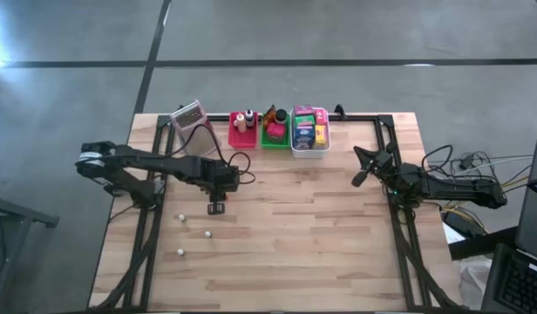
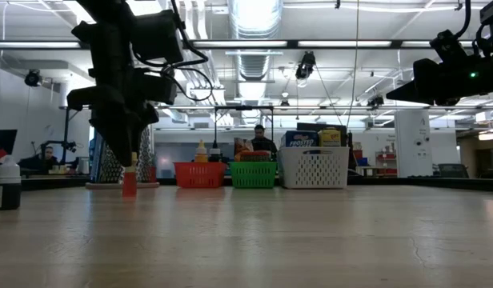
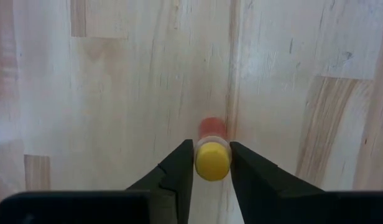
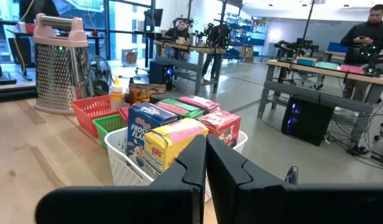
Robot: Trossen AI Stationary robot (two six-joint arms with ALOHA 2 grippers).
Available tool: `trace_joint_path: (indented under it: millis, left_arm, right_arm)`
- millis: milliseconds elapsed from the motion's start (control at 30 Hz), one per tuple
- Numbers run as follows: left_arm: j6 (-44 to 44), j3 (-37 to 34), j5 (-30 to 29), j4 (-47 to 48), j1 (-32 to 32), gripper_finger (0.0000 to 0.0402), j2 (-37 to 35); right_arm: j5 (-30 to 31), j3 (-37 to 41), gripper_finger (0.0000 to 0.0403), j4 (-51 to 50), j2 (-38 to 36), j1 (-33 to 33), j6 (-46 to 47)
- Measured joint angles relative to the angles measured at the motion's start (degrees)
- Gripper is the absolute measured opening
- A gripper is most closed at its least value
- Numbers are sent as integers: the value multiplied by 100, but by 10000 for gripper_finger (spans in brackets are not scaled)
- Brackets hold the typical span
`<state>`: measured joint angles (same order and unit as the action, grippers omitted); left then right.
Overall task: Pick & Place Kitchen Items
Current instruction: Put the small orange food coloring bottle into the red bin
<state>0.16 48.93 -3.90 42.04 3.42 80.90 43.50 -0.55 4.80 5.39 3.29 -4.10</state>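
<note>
A tiny red bottle (image 2: 130,185) with a yellow cap (image 3: 212,160) stands upright on the wooden table (image 1: 321,235). My left gripper (image 1: 216,208) points down over it, left of the table's middle, its fingers closed against the cap. My right gripper (image 4: 206,163) hangs shut and level above the table's right side (image 1: 359,177), holding nothing. Three tiny white-capped bottles (image 1: 181,218) (image 1: 206,234) (image 1: 180,252) stand on the boards nearer the front. Packets fill the white tray (image 1: 309,150). My left gripper pinches the bottle's yellow cap (image 3: 198,160) between its two fingers (image 3: 179,171), one on each side. The fingers come from above, pointing steeply down. The bottle stays upright with its base on the table (image 2: 130,194).
A red tray (image 1: 243,138), a green tray (image 1: 274,139) and the white tray stand in a row at the far edge, with a metal grater (image 1: 188,115) to their left. A dark bottle with a white cap (image 2: 7,186) stands at the low view's left. Bare boards lie in the middle and front.
</note>
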Motion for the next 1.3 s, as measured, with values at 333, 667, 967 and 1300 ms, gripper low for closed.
trace_joint_path:
  millis: [333,667,967,1300]
  left_arm:
    - [-67,219,9,150,100,103,0]
    - [-127,1477,9,338,771,103,7]
    - [151,2782,16,646,1873,103,452]
    - [1383,4098,298,1594,2727,102,1691]
  right_arm:
    - [-2,1,8,2,2,0,0]
    - [0,1,8,1,0,1,0]
    - [-2,0,8,2,1,0,0]
    - [-1,0,8,2,2,2,0]
